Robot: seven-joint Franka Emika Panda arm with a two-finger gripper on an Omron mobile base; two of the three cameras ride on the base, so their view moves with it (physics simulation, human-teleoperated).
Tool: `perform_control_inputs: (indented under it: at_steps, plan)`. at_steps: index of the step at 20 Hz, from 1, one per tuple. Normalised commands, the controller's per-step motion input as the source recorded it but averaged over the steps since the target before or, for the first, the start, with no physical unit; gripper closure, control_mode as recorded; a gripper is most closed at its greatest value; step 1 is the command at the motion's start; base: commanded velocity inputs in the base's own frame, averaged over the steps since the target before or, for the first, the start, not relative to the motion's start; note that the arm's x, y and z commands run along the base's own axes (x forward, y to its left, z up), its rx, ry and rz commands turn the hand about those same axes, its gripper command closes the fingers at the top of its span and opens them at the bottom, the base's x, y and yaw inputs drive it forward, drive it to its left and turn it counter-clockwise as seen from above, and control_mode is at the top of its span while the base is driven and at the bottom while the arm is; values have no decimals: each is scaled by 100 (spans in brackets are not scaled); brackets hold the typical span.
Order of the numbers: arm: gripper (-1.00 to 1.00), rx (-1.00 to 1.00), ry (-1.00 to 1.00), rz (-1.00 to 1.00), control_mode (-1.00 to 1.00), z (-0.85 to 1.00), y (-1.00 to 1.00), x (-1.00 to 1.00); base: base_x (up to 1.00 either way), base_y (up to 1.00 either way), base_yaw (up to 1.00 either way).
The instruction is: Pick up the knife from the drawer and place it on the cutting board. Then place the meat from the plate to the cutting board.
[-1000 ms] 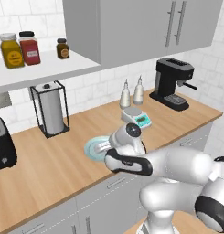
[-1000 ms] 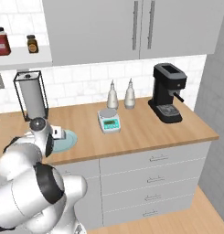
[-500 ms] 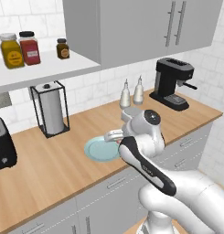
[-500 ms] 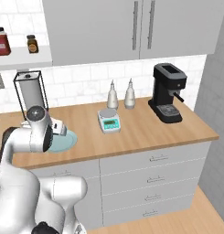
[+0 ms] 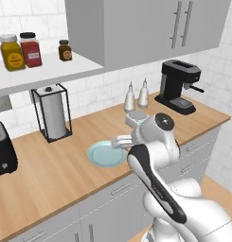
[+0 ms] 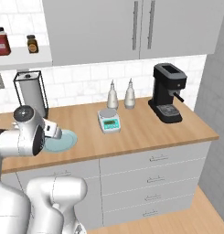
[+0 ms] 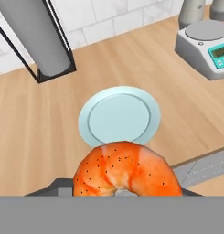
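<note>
One thing sits in the pincer (image 7: 127,194): the meat (image 7: 127,171), an orange-red speckled ring w/ a paler middle, pressed right up at the bottom of the hand view where the finger tips would show (the tips themselves are hidden behind it). The jaws stand partway closed on it, roughly half their span, which fits a chunky piece that fills the gap. In my reading it is lifted, not resting: it hangs clear above the plate (image 7: 119,116), and the plate's face is bare.

Going outward, the plate lies flat on the wooden counter (image 7: 35,132) directly past the meat, so the hand is probably just above and a bit toward the counter's front edge. In the left base view the arm's white wrist hangs beside the plate (image 5: 105,154); in the right base view the plate (image 6: 62,141) peeks out from behind the wrist.

Further off: a digital scale (image 7: 205,43) to one side, a paper towel holder (image 7: 38,36) w/ its black wire frame near the wall, two small bottles (image 5: 136,97) and a coffee machine (image 5: 176,85) beyond.

No cutting board, knife or open drawer can be made out, so the drop spot is likely off to a side and the arm must carry the meat there. The grip looks low on the piece, so a slip is possible.
</note>
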Motion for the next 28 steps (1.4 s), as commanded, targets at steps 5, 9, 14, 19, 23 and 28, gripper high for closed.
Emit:
perform_control_inputs:
  at_steps: [5, 9, 14, 19, 23, 28]
  plan:
    - [100, 0, 4, 0, -100, 34, 1, -54, 0, 0, 0]
    - [100, 0, 0, 0, -100, 83, 3, -100, 0, 0, 0]
    - [100, -3, 1, 6, 100, 30, 27, -55, -32, 36, 13]
    - [100, 0, 0, 0, 100, 0, 0, 0, -47, 90, 54]
    - [100, 0, 0, 0, 100, 0, 0, 0, -19, 78, 64]
    - [100, 0, 0, 0, 100, 0, 0, 0, -74, 20, 59]
